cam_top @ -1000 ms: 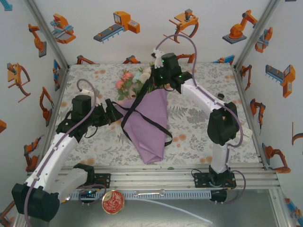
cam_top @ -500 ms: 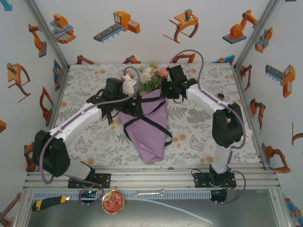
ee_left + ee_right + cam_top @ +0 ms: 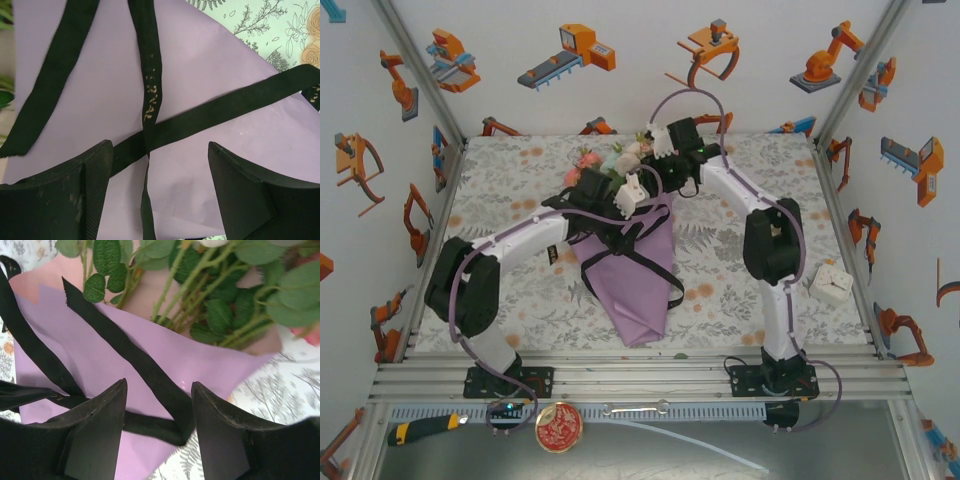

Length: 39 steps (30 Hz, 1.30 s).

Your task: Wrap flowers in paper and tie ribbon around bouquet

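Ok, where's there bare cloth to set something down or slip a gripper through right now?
Bare tablecloth between the paper and the right arm, and in both far corners. A white box sits at the right edge. Crowded by the flowers: left gripper and right gripper hang open over the ribbon.

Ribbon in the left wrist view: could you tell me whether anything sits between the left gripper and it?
Nothing visible does. The left gripper is open right above the crossing strands of the ribbon, which lie bare on the lilac paper.
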{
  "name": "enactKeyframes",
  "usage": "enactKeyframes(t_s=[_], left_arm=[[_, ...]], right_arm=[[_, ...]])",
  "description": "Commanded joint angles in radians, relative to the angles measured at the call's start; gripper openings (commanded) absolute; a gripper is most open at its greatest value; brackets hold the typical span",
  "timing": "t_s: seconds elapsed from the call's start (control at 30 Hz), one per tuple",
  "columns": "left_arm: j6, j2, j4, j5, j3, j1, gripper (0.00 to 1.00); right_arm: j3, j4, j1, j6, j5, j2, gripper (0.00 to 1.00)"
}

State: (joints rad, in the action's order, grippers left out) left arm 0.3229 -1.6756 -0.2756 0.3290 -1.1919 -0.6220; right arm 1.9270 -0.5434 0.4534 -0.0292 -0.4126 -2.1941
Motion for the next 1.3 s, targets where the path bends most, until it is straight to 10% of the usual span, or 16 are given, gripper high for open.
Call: enactKeyframes(t_s=[0.0,0.17,0.47,0.73,1.03,1.27], left_arm=[[-0.105,0.147,0.099,0.022,0.09,0.046,0.71],[-0.389,0.37,0.19,-0.096,0.241,0.11,0.71],[-0.498,0.578,0.215,-0.188,0.4,0.116,0.72],[-0.444,0.564,0.21,-0.096,0.39,0.112,0.72],[-0.089,0.338,0.235,-0.002,0.264,-0.155,0.68],[-0.021,0.133,0.259,-0.022,0.165,-0.16,0.68]], right_arm=[[0.082,-0.066,0.051,0.12,-0.061,-0.041,0.52],[0.118,-0.086,0.091,0.25,0.056,-0.112,0.58],[0.184,-0.228,0.139,0.367,0.084,-0.197,0.48],[0.266,-0.242,0.142,0.228,0.144,-0.159,0.0],[0.151,0.011,-0.017,-0.451,0.032,0.086,0.0],[0.019,0.07,-0.041,-0.409,-0.057,0.141,0.02]])
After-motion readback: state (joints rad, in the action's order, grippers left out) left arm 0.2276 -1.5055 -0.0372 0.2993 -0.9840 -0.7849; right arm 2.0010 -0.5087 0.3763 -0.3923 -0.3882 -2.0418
